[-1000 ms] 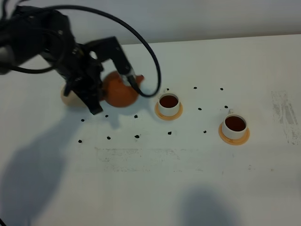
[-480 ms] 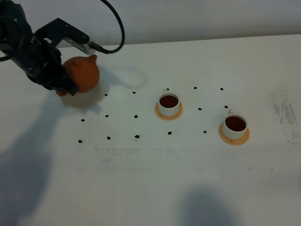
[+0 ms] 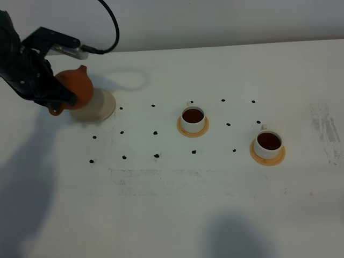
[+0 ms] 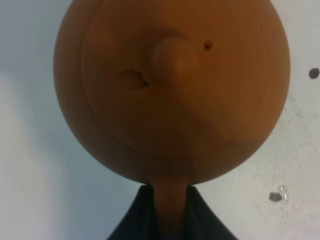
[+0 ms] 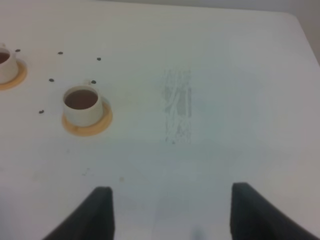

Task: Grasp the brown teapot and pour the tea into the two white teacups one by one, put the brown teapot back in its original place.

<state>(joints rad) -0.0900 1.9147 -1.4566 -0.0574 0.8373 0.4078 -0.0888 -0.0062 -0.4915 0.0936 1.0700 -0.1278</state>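
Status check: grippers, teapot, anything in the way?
Left gripper shut on brown teapot handle, left of its cream coaster. Right gripper open, empty. Both teacups full. Nothing in the way.

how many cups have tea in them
2. One white teacup sits on its orange coaster near the table's middle; the other white teacup sits on its coaster further right and nearer the camera. Both hold dark tea. Nothing suggests a hidden third.

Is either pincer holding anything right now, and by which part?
The left pincer holds the brown teapot by its loop handle. The right pincer is open and empty.
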